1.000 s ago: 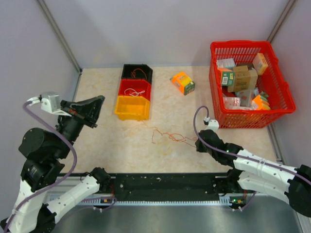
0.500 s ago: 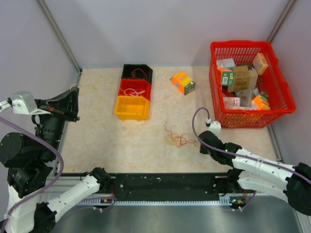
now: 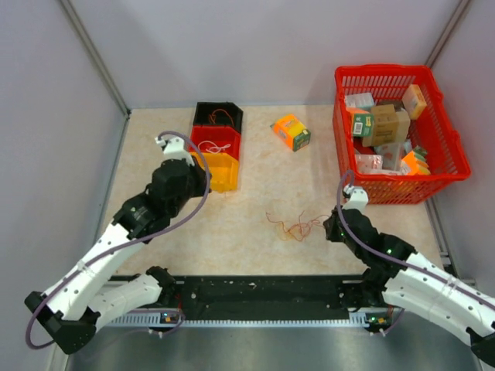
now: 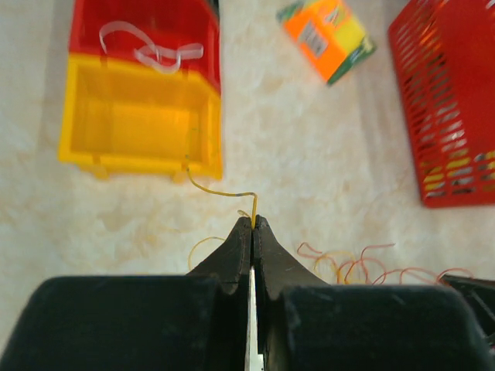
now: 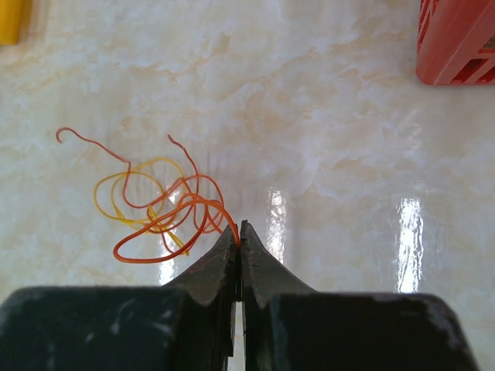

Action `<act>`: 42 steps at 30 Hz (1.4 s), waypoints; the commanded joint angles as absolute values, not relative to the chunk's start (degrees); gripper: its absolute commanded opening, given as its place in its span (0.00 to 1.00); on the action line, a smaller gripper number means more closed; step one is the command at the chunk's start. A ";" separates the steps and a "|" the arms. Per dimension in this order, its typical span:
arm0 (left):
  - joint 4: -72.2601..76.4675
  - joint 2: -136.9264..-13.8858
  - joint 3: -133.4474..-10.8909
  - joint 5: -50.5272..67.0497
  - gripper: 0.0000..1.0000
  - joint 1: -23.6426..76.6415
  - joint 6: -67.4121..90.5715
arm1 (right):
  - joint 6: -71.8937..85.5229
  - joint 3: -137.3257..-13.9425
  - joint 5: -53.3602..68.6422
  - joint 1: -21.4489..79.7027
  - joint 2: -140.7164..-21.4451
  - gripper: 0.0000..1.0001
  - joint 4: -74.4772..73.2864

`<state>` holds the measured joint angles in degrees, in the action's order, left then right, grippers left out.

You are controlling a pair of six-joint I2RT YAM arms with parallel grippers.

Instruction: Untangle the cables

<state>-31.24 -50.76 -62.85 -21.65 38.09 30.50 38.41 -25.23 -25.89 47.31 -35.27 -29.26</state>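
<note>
one yellow cable in left fingers, clump at right fingers

- Top external: high above and behind both arm bases, facing down and forward, far enough to take in the whole table.
- Left wrist: just behind the left gripper, looking down past its tips, with the yellow bin ahead-left.
- Right wrist: behind the right gripper, low and close to the tabletop.
- Shared by all three: the cables, right of the left tips and ahead-left of the right tips.
</note>
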 commanded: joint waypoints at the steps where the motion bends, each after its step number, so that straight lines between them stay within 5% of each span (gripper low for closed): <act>1: -29.01 -51.41 -57.05 -15.22 0.00 37.44 41.47 | 36.30 -25.49 -25.13 46.76 -31.47 0.01 -29.88; 11: -28.21 -60.90 -47.47 -8.88 0.00 37.18 51.85 | 35.95 -24.35 -25.14 46.76 -30.33 0.02 -28.74; 22: -25.67 -77.69 -51.15 -1.23 0.00 37.09 38.24 | 36.12 -22.50 -24.78 46.85 -29.62 0.02 -27.34; 25: -24.17 -79.80 -51.85 -0.44 0.13 37.18 34.64 | 36.30 -22.06 -24.61 46.76 -29.62 0.02 -26.98; 31: -20.58 -76.21 -50.98 -0.26 0.71 37.18 31.03 | 36.21 -21.54 -24.52 46.76 -30.32 0.02 -26.37; 33: -19.78 -75.32 -50.45 2.28 0.98 37.18 29.63 | 36.47 -21.01 -24.61 46.84 -30.59 0.02 -25.84; 42: -25.22 -86.30 -55.28 1.76 0.98 37.53 26.72 | 36.21 -21.00 -25.05 46.76 -32.17 0.02 -25.22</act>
<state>-23.97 -81.71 -51.68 2.11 37.28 29.12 36.60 -20.97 -24.34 47.31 -31.90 -27.46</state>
